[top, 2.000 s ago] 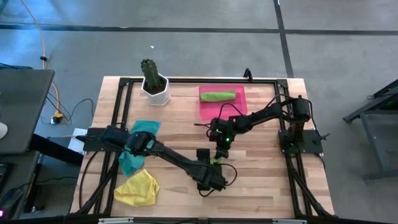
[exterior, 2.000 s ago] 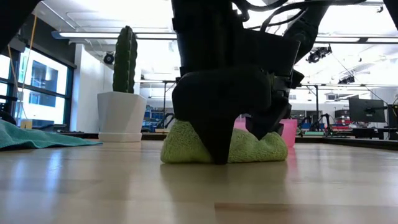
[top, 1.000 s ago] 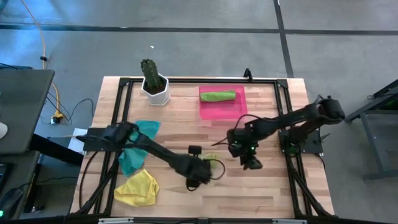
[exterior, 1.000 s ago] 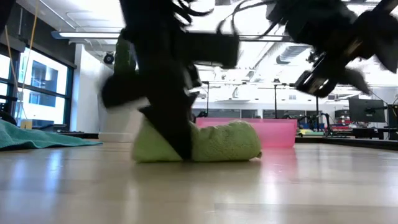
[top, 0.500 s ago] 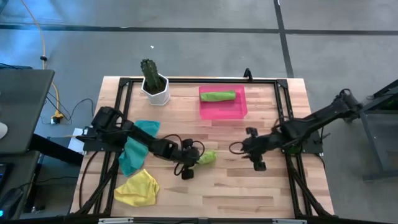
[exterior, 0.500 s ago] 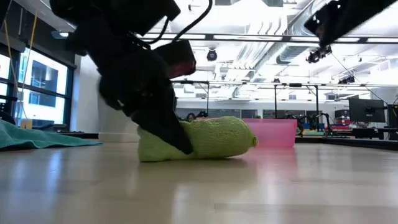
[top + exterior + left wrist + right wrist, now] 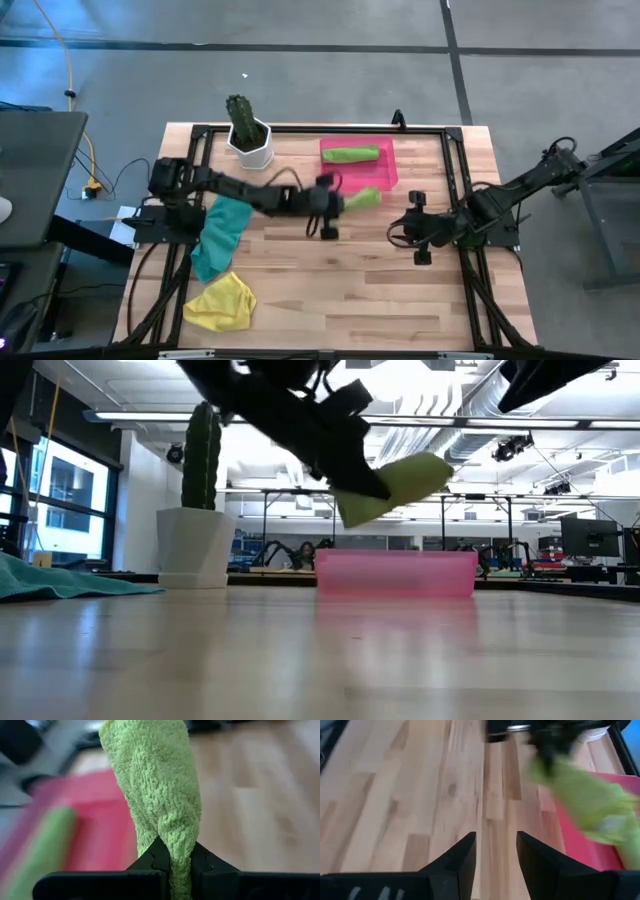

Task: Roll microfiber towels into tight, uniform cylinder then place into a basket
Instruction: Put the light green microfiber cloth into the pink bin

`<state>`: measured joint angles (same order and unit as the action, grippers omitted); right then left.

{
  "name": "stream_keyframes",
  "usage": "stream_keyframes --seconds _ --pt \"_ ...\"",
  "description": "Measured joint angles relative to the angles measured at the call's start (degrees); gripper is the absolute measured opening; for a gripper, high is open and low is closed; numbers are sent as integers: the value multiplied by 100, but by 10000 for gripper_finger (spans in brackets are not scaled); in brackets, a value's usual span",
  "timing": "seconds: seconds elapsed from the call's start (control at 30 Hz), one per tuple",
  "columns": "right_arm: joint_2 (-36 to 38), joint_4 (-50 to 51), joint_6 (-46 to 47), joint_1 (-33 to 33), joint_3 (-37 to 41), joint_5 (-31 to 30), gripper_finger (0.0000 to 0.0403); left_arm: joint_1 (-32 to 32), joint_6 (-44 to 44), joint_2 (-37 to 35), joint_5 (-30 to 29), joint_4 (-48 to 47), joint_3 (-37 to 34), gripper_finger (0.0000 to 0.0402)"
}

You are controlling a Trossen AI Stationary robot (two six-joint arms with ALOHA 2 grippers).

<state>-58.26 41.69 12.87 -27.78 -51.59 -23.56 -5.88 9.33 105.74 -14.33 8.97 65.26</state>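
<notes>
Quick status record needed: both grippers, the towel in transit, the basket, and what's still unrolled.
left gripper: shut on the rolled green towel, lifted off the table, at the basket's near edge
right gripper: open, empty, off to the right side of the table
basket: pink, already holds one rolled green towel
carried towel: above table height in the low view, not yet in the basket
still unrolled: teal towel, yellow towel, both on the left side
bystander: cactus pot
</notes>
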Motion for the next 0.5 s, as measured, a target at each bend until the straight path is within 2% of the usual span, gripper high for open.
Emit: stream_keyframes --seconds 0.1,0.2,0.37,0.5 --pt "-4 202 -81 1 0 183 133 -535 558 41 86 -96 269 8" --pt "-13 159 -6 1 0 554 133 -1090 1005 47 483 -245 459 8" --pt "-13 182 -238 1 0 847 133 -1826 1077 91 1272 -744 531 8" --pt "-13 178 -261 1 0 916 133 -2173 1249 136 1906 -948 546 8"
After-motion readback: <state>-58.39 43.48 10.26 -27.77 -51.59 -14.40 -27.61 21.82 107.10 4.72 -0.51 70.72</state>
